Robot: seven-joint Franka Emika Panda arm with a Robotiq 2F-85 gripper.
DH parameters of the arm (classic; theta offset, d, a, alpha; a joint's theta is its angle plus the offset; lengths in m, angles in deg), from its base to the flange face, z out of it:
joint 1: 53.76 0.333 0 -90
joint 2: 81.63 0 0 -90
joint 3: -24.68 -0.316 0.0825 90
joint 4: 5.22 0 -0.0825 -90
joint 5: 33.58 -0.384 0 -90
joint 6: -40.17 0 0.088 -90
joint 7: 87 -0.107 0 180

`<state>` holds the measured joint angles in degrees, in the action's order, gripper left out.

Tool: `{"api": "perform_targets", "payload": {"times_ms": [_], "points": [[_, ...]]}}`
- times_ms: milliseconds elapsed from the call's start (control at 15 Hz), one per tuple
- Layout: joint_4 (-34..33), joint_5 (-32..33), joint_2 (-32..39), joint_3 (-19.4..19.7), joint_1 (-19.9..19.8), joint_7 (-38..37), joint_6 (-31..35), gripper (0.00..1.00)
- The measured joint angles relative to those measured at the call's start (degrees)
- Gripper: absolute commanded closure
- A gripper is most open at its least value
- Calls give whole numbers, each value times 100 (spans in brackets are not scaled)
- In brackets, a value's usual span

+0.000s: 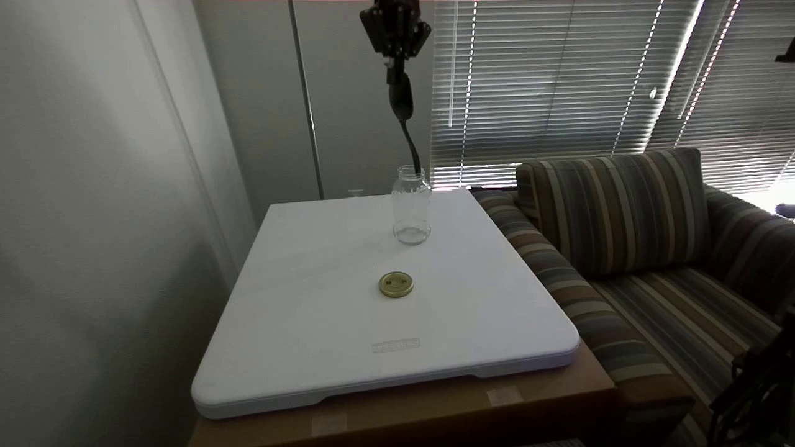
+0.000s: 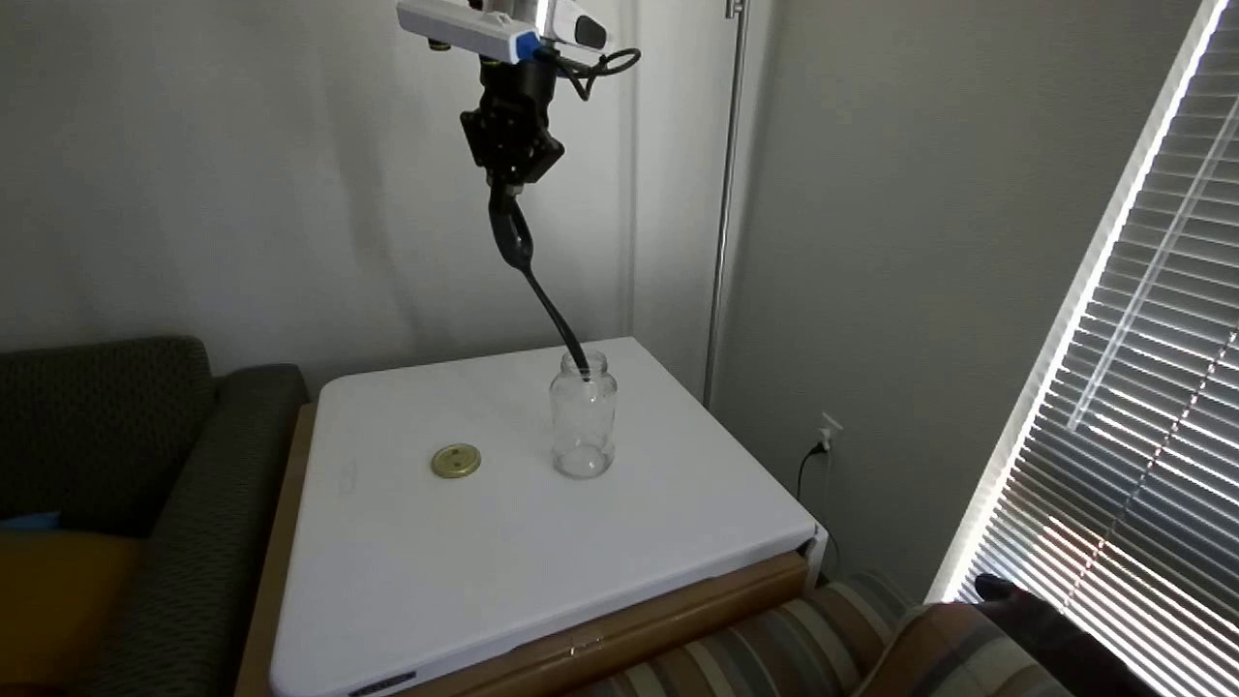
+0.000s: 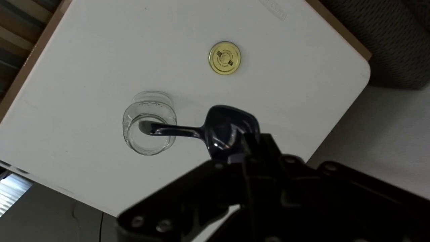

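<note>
1. Spoon (image 2: 511,237), black, hangs with its scoop end up and its long handle slanting down.
2. The gripper (image 2: 506,187) is pinched on the edge of the scoop, its jaws closed against it from both sides.
3. A clear glass jar (image 2: 584,426) stands upright on the white table (image 1: 298,298). The handle's tip is at its mouth, seemingly just inside the neck in both exterior views; whether it touches the glass cannot be told.
4. A gold lid (image 3: 224,57) lies flat on the table, near the jar but apart from it.
5. A striped armchair (image 1: 615,217) is close beside the table, with slatted blinds (image 1: 515,93) behind it.
6. A dark sofa (image 2: 227,484) stands along another side of the table, in an exterior view.
</note>
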<state>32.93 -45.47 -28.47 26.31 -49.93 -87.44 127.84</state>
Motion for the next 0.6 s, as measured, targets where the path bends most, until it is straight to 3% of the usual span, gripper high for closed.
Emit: {"api": "perform_targets", "payload": {"times_ms": [600], "points": [[622,-560,15,0,-271,-18,276,98]]}}
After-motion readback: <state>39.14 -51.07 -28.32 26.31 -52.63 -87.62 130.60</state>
